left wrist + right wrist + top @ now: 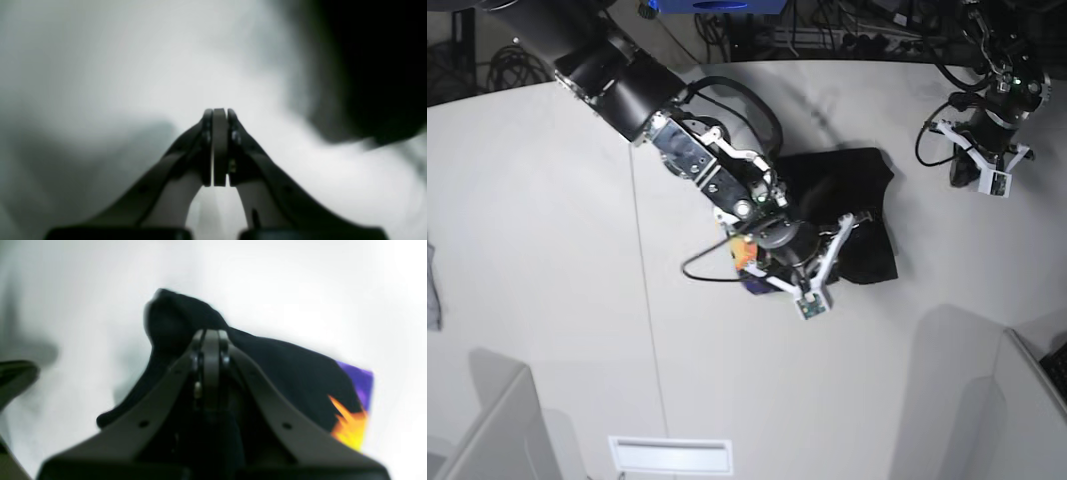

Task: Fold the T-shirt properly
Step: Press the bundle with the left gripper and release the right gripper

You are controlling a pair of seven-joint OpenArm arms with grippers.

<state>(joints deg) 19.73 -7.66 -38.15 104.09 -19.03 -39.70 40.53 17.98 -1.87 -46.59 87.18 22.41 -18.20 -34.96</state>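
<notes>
While the base view gives the only sharp overview, it shows the T-shirt (pixel 842 210) lying crumpled near the middle of the white table (pixel 547 250), its left part hidden beneath the right arm (pixel 627 85). That arm reaches from the far left across the cloth, and the right gripper (pixel 845 222) is raised well above the garment; a small patch of orange and purple print shows at the near left edge of the heap, just beside the wrist.

In the right wrist view, the right gripper (pixel 211 340) has its 2 fingers pressed together in the air, well above the black T-shirt (pixel 287 370). The cloth shows beyond the fingertips, blurred at its edges. The cloth below the fingers is lost in shadow, and the purple and orange print is cut off by the finger at the right.

In the left wrist view, the left gripper (pixel 219 115) is closed, fingers meeting with nothing between them. Everything beyond it is badly out of focus: pale table (pixel 100 66), and a dark mass at the upper right that cannot be identified. In the base view, the left gripper (pixel 989 180) hangs at the far right, well apart from the T-shirt.
</notes>
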